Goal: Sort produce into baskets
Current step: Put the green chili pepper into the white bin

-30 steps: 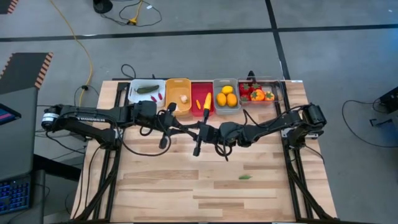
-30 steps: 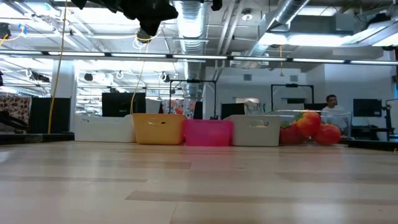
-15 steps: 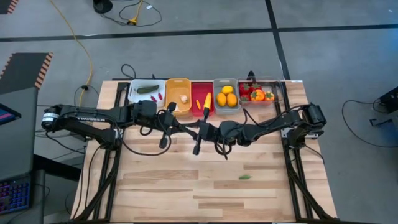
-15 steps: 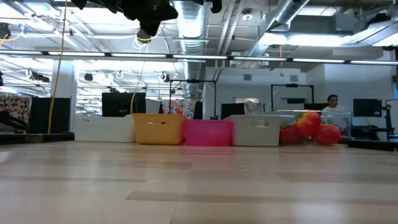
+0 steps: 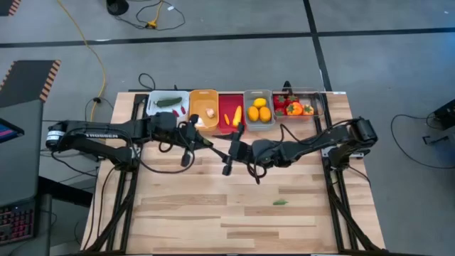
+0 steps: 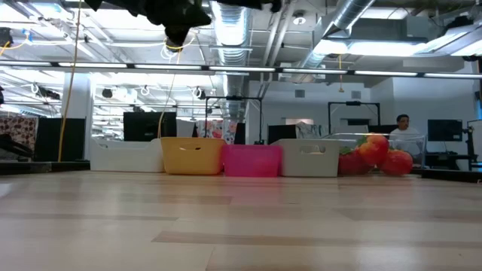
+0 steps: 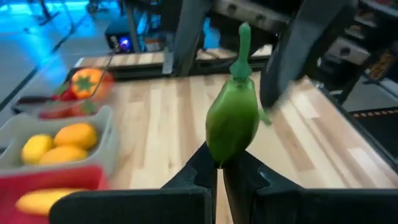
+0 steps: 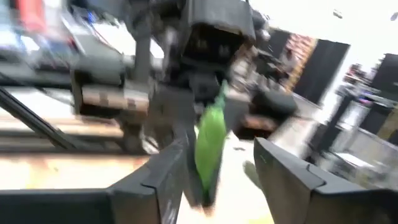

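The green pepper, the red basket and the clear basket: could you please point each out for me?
green pepper point(image 7: 231, 124): left wrist view, middle of its body.
red basket point(image 6: 252, 161): low view, its front wall.
clear basket point(image 5: 316, 102): high view, its right rim.

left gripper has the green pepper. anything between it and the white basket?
Nothing visible. The left gripper is shut on the green pepper above the table, just in front of the orange basket. The white basket is next to that one and open on top. The right gripper, open, is on the other side.
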Tool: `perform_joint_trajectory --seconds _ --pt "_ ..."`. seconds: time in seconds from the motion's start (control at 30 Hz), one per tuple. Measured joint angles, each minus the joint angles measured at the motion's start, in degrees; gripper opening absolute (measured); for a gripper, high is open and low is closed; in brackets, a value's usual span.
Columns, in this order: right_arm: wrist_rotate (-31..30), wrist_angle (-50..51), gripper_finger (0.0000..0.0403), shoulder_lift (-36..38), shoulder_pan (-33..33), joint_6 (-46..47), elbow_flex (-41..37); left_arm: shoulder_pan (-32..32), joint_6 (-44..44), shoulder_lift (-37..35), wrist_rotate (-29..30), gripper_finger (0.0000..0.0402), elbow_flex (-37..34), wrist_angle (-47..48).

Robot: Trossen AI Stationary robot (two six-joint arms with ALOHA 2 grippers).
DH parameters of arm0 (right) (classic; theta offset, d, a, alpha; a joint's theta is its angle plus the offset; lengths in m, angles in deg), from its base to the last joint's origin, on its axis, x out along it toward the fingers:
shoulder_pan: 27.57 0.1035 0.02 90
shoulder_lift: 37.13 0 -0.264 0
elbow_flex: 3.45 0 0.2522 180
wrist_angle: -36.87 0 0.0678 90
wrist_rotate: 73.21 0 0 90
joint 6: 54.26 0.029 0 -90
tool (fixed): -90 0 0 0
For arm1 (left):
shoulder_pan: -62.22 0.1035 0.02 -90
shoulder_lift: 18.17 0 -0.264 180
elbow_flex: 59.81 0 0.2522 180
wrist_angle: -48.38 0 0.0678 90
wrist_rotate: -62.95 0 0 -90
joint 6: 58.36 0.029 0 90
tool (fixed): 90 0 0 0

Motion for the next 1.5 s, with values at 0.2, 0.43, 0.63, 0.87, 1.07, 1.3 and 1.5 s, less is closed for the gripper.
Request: perform_joint_trajectory --seconds 0.2,0.43,0.63,0.87,1.07,1.3,1.5 --pt "-6.59 15.15 0.023 5.6 1.91 4.73 0.02 4.48 0.12 -4.2 1.6 0.0004 0.0 7.14" --pt "-6.38 37.05 0.0228 10.98 3.93 22.74 0.02 12.36 5.67 -7.53 15.57 0.0004 0.0 21.08" --pt "3.26 48.15 0.0228 10.11 5.37 34.3 0.0 21.02 9.73 -6.44 28.59 0.0004 -1.01 29.38" --pt "8.71 50.54 0.0228 5.03 6.94 37.81 0.0 30.43 13.47 -1.07 31.32 0.0004 -2.27 29.12" --pt "12.83 50.84 0.0227 1.12 7.27 37.81 -0.07 34.44 12.58 6.17 31.43 0.0014 -2.25 28.92" --pt "17.94 51.31 0.0227 0.84 7.27 37.95 -0.07 35.1 11.89 13.33 32.56 0.0093 -2.25 28.87" --pt "20.0 51.72 0.0227 1.03 7.31 37.89 -0.07 35.08 12.74 16.94 35.74 0.0157 -2.21 28.83"
